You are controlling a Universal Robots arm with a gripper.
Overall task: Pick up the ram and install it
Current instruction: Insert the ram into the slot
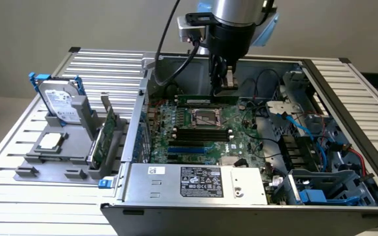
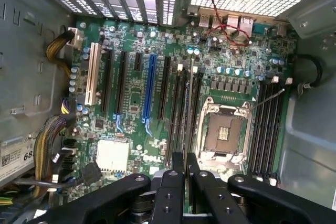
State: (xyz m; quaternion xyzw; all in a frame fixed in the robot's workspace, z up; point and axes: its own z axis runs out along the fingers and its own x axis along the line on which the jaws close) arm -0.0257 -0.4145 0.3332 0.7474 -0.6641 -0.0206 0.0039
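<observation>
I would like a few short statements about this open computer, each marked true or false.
1. The tool hangs over the board inside the case. True.
2. The processor socket carries a cooler. False: it is bare.
3. A hard drive stands in the holder outside the case. True.
4. All long slots are black. False: there is a blue slot and a white slot.
5. The green card is plugged into the board. False: it stands in the holder.

Green motherboard [image 2: 134, 99], one blue slot [image 2: 149, 87], one white slot [image 2: 93, 74], black fingers [image 2: 170, 184], green ram [image 1: 199, 101]
</observation>
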